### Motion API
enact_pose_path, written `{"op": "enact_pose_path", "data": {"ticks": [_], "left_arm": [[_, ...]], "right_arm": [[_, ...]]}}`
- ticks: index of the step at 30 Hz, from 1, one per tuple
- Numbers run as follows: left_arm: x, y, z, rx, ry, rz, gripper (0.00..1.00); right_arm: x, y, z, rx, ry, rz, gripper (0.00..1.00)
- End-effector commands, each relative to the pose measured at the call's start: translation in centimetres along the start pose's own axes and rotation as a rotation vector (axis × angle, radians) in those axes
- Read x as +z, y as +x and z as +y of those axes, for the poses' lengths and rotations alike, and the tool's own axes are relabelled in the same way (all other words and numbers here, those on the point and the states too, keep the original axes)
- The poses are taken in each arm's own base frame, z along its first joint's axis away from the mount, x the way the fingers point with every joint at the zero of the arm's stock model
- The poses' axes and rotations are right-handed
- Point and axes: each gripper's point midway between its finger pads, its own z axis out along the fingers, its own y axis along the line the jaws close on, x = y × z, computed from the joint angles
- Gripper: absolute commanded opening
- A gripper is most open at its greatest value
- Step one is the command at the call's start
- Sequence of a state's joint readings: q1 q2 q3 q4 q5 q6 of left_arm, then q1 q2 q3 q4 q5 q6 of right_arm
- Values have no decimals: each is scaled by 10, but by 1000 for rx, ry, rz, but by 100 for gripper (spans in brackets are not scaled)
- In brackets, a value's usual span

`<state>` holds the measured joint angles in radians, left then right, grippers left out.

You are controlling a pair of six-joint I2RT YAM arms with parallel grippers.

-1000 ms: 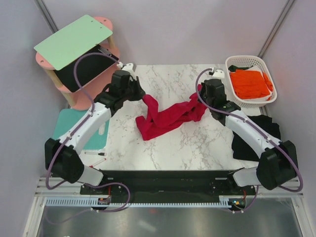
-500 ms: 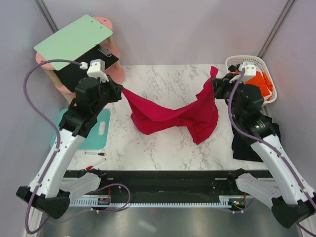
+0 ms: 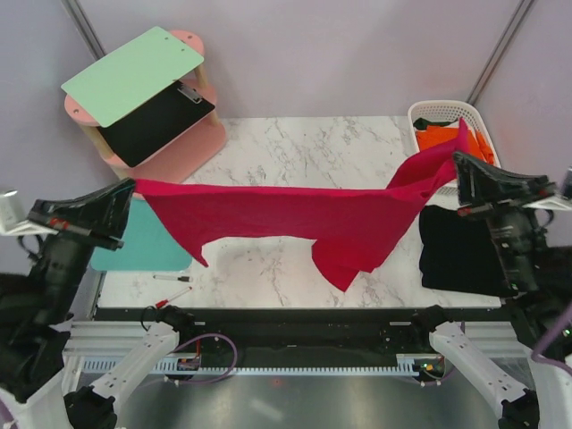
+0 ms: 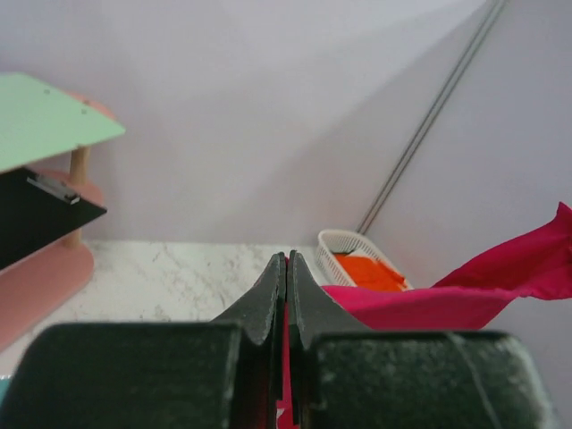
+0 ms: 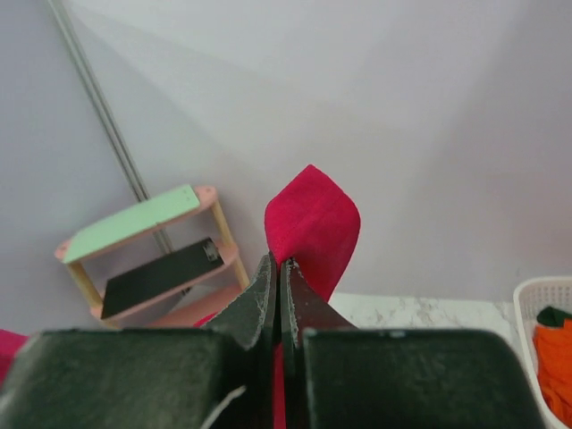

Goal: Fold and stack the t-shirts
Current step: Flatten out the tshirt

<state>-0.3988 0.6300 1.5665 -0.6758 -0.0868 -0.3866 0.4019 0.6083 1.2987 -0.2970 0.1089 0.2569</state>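
Note:
The crimson red t-shirt hangs stretched in the air across the marble table, held at both ends. My left gripper is shut on its left corner, and red cloth shows between the jaws in the left wrist view. My right gripper is shut on the right end, where a red flap sticks up above its closed jaws. A loose part of the shirt droops toward the table right of centre. The orange t-shirt lies in the white basket. The black t-shirt lies on the table's right side.
A pink shelf at the back left carries a mint-green board and a black clipboard. A teal mat lies at the table's left edge, with two pens near the front edge.
Both arms have risen and swung outward, pulling the red t-shirt from a bunched sag into a taut span high over the table.

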Motion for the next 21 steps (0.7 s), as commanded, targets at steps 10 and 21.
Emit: {"op": "enact_pose_path", "data": {"ticks": [10,21], "left_arm": [[-20,-24,-9,25,14,-3,2],[134,119,78,167,-344,370,2]], "right_arm": [[-21,-97,17,35,-4,-166,0],[104,78,-26,-36,133,178,0]]}}
